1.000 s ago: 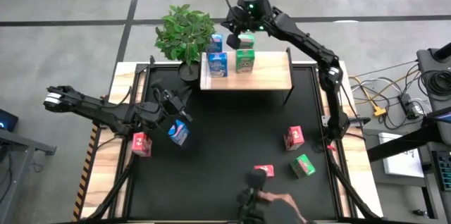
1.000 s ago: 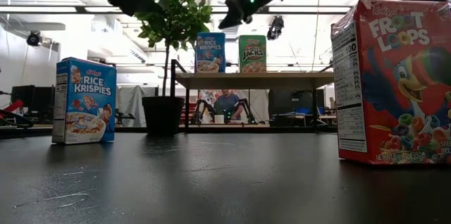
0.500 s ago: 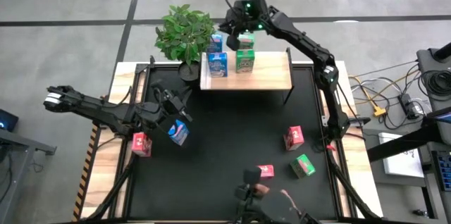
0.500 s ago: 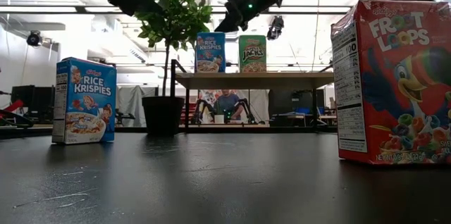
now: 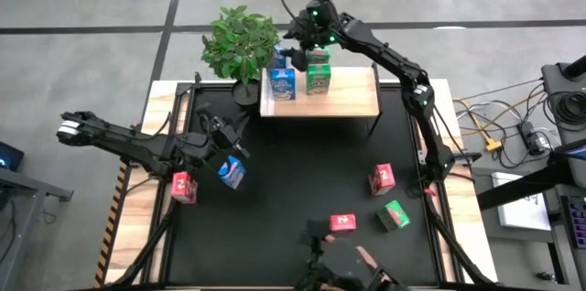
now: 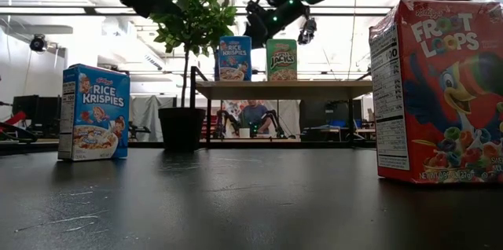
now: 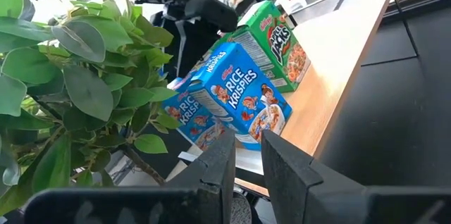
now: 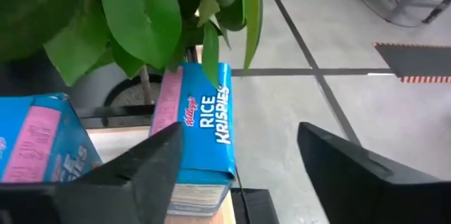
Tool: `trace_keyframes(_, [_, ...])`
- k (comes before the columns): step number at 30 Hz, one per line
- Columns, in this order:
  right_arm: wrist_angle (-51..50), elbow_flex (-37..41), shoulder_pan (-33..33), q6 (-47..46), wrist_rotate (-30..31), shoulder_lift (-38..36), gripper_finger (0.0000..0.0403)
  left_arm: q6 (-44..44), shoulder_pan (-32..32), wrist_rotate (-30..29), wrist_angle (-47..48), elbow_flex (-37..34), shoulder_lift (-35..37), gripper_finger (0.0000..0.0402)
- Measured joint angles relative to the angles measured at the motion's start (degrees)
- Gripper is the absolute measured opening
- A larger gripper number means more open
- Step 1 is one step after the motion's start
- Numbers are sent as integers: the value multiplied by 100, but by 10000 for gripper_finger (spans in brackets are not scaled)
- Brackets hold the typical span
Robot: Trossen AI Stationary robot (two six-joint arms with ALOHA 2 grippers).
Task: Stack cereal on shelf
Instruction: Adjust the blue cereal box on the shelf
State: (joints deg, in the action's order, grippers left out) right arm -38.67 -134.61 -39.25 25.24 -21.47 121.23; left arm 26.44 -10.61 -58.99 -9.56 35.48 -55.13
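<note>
Hovering with fingers spread wide above the shelf's (image 5: pixel 348 97) back edge: right gripper (image 5: pixel 302 42), beside two blue "Kellogg's Rice Krispies" boxes (image 5: pixel 282 83) and a green "Apple Jacks" box (image 5: pixel 318 78). Waiting raised, well in front of the shelf: left gripper (image 5: pixel 231 141), fingers nearly pressed together, holding nothing, near another Rice Krispies box (image 5: pixel 232 173). Standing nearest the low camera: red "Froot Loops" box (image 6: pixel 437 91).

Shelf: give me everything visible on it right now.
The shelf is a light wooden plank on thin dark legs, standing level at the table's far edge beside the potted plant. On its far left part stand two blue Rice Krispies boxes and two green Apple Jacks boxes, upright, in adjacent pairs; the rest of the plank is bare. The right gripper hovers open above the rear boxes, holding nothing.
</note>
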Motion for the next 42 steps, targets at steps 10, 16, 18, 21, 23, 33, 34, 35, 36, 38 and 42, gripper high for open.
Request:
trace_keyframes(10, [126,-39,57,-167,-18,-39,317,3,0,-1,-1,0,0,54])
trace_keyframes(16, [118,-39,354,-6,47,-42,318,3,0,-1,-2,0,0,54])
trace_keyframes(18, [123,-39,410,117,402,-42,318,4,0,-1,0,0,0,54])
trace_keyframes(21, [99,-39,411,162,741,-42,318,4,0,-1,0,0,0,54])
trace_keyframes(23, [27,-39,401,120,760,-42,318,-6,0,-1,0,0,0,54])
trace_keyframes(33, [-437,-36,288,-85,807,-31,308,-35,0,-1,13,0,0,54])
trace_keyframes(34, [-445,-34,287,-66,809,-31,303,-35,0,-1,13,0,0,54])
trace_keyframes(35, [-440,-33,288,-66,807,-31,297,-35,0,-1,13,0,0,54])
trace_keyframes(36, [-433,-33,294,-61,802,-31,290,-35,0,-1,15,0,0,54])
trace_keyframes(38, [-435,-33,300,-61,800,-31,274,-35,0,-1,13,0,0,54])
trace_keyframes(42, [-441,-33,297,-17,802,-31,240,-35,0,-1,17,0,0,54])
